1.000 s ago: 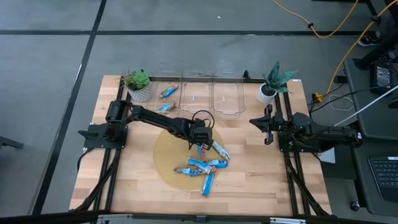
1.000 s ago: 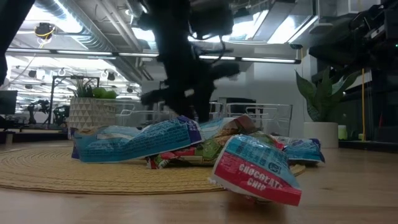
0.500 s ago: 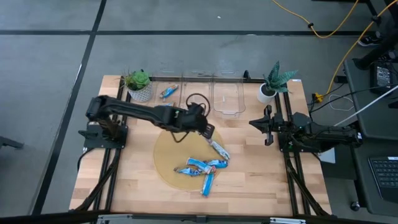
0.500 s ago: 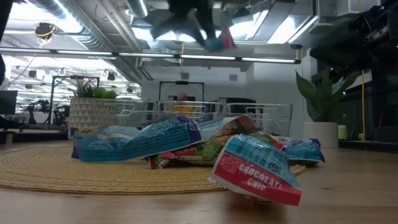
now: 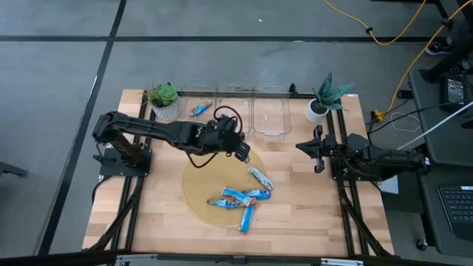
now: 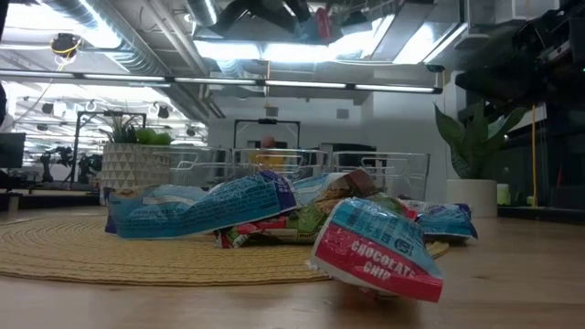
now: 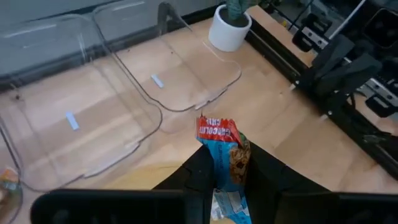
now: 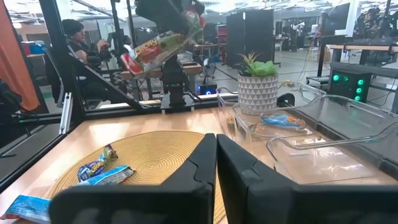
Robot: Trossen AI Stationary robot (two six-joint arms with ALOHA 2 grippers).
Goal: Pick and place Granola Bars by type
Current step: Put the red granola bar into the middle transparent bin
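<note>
My left gripper (image 5: 242,151) hangs high over the far edge of the round woven mat (image 5: 203,188), shut on one granola bar (image 7: 221,149) with a blue wrapper and a red end. The right wrist view shows that bar (image 8: 158,45) in the air. Several more blue-wrapped bars (image 5: 240,198) lie flat in a loose pile on the mat, one (image 5: 259,178) a little apart. Another bar (image 5: 199,109) lies in the leftmost clear bin. My right gripper (image 5: 318,150) waits shut at the table's right side, touching nothing. My left gripper pinches the bar's blue middle part (image 7: 227,167) between its two fingers (image 7: 200,169). The red end (image 7: 214,129) sticks out beyond the fingertips. The bar is lifted clear of the mat and sits tilted in the hold.
Three clear bins (image 5: 270,112) stand in a row at the table's far edge. A potted plant (image 5: 164,100) is left of them, another (image 5: 324,100) right. Bare wood lies between mat and bins. A person (image 8: 76,36) sits beyond the table.
My left gripper has risen from the pile on the mat, carrying one bar, and has drifted a little toward the far edge and the bins. The bar, down by the pile before, is now lifted clear. The other bars have stayed put.
</note>
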